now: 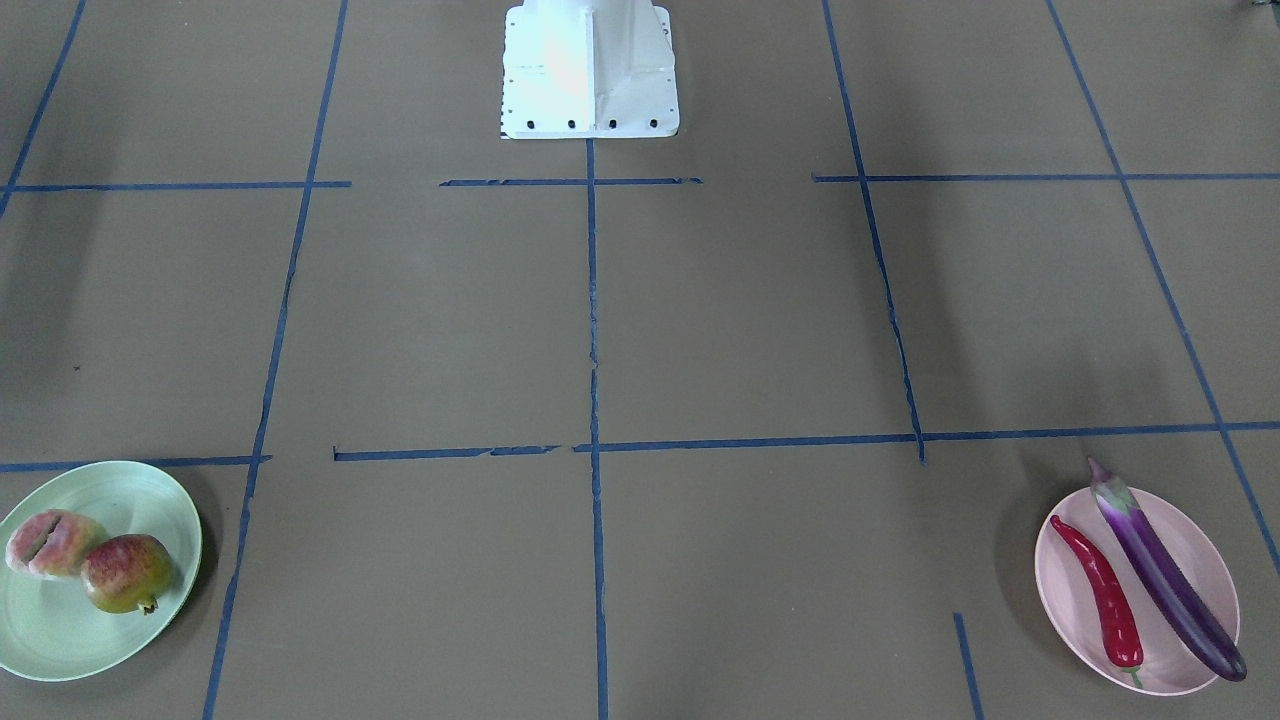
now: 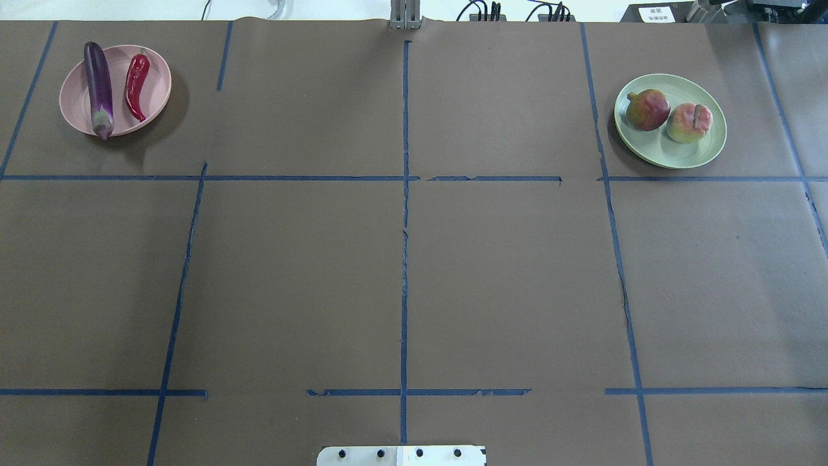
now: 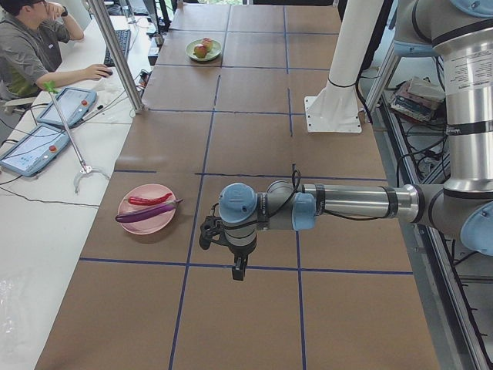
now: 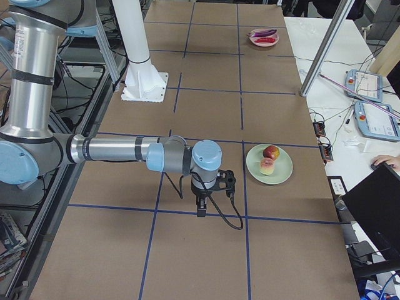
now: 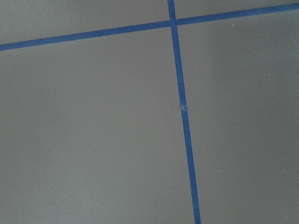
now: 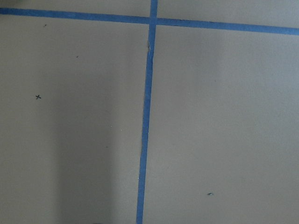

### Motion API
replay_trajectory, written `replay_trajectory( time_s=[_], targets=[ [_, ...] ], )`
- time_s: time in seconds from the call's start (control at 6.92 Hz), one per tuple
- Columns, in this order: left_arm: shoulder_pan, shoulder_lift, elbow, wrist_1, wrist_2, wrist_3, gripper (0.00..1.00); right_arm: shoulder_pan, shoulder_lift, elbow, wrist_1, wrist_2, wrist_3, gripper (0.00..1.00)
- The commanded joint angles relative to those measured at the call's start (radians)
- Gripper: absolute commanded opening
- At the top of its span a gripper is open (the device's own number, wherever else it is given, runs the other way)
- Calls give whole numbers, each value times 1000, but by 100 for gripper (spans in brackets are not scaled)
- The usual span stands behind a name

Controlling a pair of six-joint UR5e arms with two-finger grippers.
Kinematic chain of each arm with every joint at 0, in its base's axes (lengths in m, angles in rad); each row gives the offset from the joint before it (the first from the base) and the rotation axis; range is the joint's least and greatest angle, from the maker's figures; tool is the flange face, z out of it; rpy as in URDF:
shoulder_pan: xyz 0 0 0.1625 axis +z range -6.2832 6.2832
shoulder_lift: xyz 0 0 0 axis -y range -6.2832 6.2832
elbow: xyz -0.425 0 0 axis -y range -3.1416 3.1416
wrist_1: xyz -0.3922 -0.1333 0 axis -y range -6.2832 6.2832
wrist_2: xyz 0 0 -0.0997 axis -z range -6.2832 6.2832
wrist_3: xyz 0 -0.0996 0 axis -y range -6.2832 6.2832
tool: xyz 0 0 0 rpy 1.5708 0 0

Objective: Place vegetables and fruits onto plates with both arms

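Brown table (image 2: 291, 278): pink plate (image 2: 158, 87), green plate (image 2: 673, 152)

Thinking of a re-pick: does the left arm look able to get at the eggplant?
Probably yes: the eggplant lies uncovered on the pink plate beside the chili pepper, and only bare table separates it from the left gripper hanging nearby.

Far left, on left plate (image 2: 156, 90): eggplant (image 2: 98, 87) lying left of chili pepper (image 2: 136, 84), side by side. Far right, on right plate (image 2: 673, 153): pomegranate (image 2: 648, 109) left of peach (image 2: 689, 123), seemingly touching. Plates well apart.
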Motion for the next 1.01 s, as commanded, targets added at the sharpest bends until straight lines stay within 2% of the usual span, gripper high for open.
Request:
replay_trajectory(
  time_s=[0.0,0.87],
  targets=[
    [2,-2,-2,-5,2,2,100,0,0,-1,1,2,0,100],
    [2,0,-7,-6,2,4,100,1,-3,-1,1,2,-1,100]
  ],
)
